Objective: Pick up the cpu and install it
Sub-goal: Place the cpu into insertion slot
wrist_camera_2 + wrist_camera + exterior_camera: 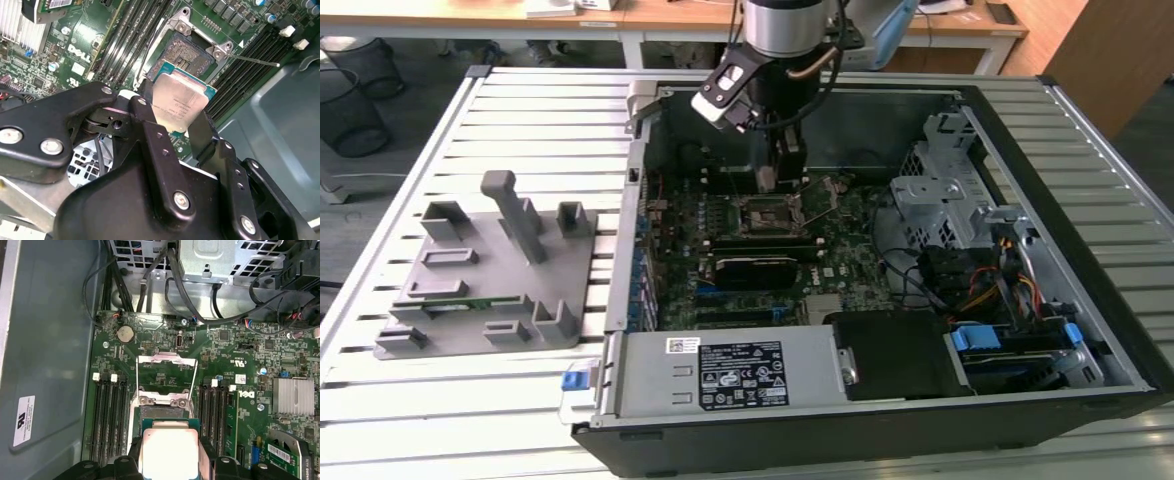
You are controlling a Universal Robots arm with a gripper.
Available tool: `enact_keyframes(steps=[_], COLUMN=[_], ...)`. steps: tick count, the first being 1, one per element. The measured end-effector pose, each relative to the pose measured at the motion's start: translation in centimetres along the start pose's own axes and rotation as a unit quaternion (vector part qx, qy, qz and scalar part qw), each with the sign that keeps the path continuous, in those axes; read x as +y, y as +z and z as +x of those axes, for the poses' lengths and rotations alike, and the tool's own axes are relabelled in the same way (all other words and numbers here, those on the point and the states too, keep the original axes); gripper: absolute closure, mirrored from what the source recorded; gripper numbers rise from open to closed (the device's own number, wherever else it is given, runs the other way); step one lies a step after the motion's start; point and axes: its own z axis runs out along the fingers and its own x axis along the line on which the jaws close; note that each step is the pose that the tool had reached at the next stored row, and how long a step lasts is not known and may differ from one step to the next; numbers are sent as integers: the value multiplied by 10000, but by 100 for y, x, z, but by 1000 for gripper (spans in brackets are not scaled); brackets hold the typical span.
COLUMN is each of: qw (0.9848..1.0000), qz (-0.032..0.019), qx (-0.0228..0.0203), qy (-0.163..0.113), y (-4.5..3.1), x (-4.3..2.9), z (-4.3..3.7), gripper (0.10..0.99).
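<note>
The cpu [179,101] [169,452], a flat square chip with a silvery top and thin pale rim, is held between the black fingers [150,135] of my gripper [172,125] in both wrist views. It hangs just above the open socket [189,54] [161,409] on the green motherboard, whose metal load frame [165,371] is flipped up. In the exterior view my gripper [778,180] reaches down inside the computer case, right over the socket [769,212].
The black open computer case [1067,250] lies on a slatted metal table [534,120]. A grey fixture block [487,270] sits at the exterior view's left. Memory slots [110,415] flank the socket; cables [987,290] and a drive cage [941,190] fill the case's right side.
</note>
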Motion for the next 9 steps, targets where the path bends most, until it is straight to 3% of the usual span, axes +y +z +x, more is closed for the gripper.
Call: enact_keyframes(steps=[9], qw=[10000], qz=[0], qx=[-1], qy=[10], y=[111], x=[-9], z=[21], gripper=[561])
